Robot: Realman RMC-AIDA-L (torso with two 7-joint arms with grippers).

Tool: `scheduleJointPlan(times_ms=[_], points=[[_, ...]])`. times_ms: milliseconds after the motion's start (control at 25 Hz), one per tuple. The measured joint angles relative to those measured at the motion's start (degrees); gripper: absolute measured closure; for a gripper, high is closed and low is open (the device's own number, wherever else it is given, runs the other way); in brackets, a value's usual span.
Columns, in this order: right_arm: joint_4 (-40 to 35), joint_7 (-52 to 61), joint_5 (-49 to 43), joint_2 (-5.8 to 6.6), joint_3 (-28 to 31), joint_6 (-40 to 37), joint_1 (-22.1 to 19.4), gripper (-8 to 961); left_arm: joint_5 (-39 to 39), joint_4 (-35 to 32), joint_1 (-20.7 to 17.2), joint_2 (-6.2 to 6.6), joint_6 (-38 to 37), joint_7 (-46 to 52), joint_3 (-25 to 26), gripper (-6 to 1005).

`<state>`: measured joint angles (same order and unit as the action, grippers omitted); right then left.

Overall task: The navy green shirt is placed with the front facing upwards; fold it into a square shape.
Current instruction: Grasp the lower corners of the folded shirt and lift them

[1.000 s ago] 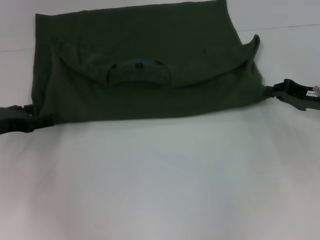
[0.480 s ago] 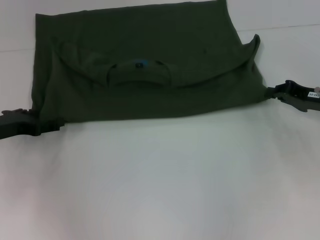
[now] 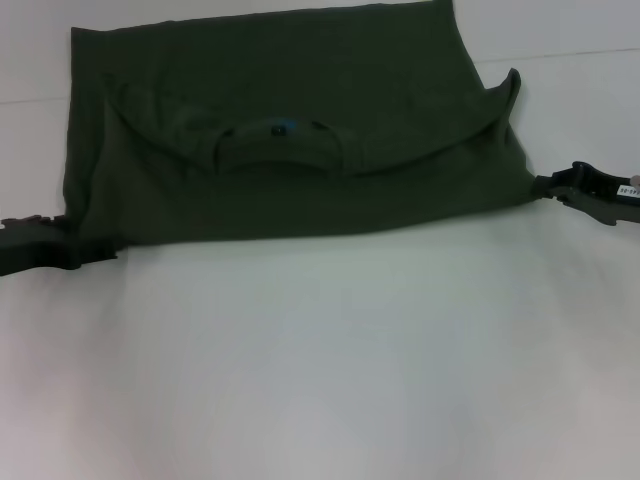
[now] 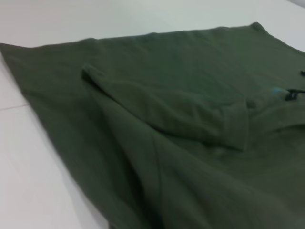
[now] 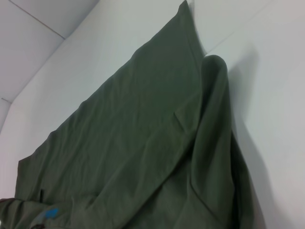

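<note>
The navy green shirt lies on the white table, folded into a wide band with plain green cloth on top. Its collar and small blue logo show at the middle. A sleeve fold sticks up at the right edge. My left gripper rests low on the table at the shirt's near left corner. My right gripper is at the near right corner. The left wrist view shows the shirt close up with a folded sleeve, and the right wrist view shows the shirt with a raised fold.
Bare white table stretches from the shirt's near edge to the front. A seam line in the tabletop runs behind the shirt on the right. Nothing else lies on the surface.
My left gripper has slid slightly right and toward me along the table, ending at the shirt's near left corner. My right gripper has shifted a little to the right. The shirt has hardly moved.
</note>
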<state>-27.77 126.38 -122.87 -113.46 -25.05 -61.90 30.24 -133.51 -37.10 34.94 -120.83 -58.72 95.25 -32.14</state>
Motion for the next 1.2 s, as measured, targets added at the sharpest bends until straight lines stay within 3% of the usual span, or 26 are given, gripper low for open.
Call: scheduleJointPlan(times_ms=[480, 760, 1200], points=[[-0.19, -0.13, 0.00, 0.00, 0.00, 0.03, 0.00, 951, 0.82, 0.28, 0.38, -0.20, -2.15, 0.06, -2.39, 124], [-0.19, -0.17, 0.00, -0.09, 0.00, 0.10, 0.00, 952, 0.51, 0.36, 0.70, -0.73, 0.32, 0.02, -3.18, 125], [-0.18, -0.30, 0.91, -0.09, 0.00, 0.01, 0.00, 951, 0.34, 0.27, 0.90, -0.68, 2.12, 0.31, -3.28, 326]])
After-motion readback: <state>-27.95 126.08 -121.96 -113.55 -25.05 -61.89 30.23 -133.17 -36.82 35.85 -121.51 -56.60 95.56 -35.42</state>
